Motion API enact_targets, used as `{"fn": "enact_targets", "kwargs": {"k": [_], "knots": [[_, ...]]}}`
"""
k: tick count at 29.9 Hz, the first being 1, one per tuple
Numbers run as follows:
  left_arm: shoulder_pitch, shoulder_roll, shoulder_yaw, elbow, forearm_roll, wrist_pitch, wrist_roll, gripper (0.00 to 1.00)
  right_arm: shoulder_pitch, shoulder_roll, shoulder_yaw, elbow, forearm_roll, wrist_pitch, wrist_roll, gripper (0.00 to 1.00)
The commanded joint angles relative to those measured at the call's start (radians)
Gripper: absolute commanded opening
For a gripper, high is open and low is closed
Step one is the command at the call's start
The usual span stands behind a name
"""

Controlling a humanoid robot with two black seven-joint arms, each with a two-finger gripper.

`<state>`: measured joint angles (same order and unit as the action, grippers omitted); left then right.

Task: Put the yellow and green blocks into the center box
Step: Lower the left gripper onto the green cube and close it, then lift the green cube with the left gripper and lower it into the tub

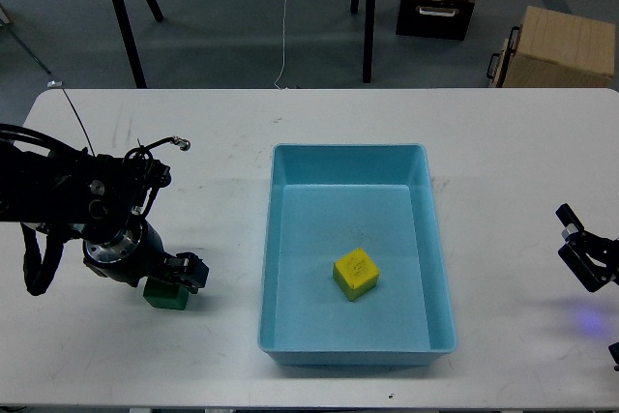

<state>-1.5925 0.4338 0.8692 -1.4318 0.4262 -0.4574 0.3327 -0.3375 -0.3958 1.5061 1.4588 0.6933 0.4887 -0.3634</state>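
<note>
Sitting in the tray point(290, 239), toward its near half and a little right of centre: the yellow block point(355, 273), turned at an angle to the walls, faint marks on its top face, clear of every wall. Light blue, shallow, raised rim all round, set in the middle of the white table point(503, 142).

Resting on the table well left of the tray: the green block point(164, 296), outside the rim, mostly covered from above by the left gripper point(174, 278). Only its lower front and left side visible beneath the dark fingers. Fingers down around the block, one at its right side, but cannot tell whether clamped on it or merely straddling it; too dark and end-on to separate the two. Left arm point(58, 191) reaching in from the left edge, cables looping over it.

At the far right edge, high over the table and well apart from the tray: the right gripper point(580, 249), two short black fingers spread with a gap between, nothing in them. Faint blue glow on the table below it.
</note>
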Motion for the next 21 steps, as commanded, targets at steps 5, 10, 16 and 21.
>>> {"fn": "enact_targets", "kwargs": {"k": [5,10,16,21], "knots": [[-0.001,-0.001,0.002,-0.002,0.091,0.0,0.016,0.13,0.0,0.0,0.0,0.0,0.0,0.0,0.0,1.0],[-0.003,0.003,-0.002,-0.009,0.111,0.0,0.02,0.0,-0.001,-0.001,0.003,0.0,0.0,0.0,0.0,1.0],[-0.044,0.014,-0.012,-0.01,0.118,-0.003,0.022,0.0,-0.001,0.0,0.008,-0.001,0.0,0.0,0.0,1.0],[-0.253,0.017,-0.027,-0.015,0.135,-0.031,0.017,0.0,0.0,0.0,0.006,-0.001,0.0,0.0,0.0,1.0]]}}
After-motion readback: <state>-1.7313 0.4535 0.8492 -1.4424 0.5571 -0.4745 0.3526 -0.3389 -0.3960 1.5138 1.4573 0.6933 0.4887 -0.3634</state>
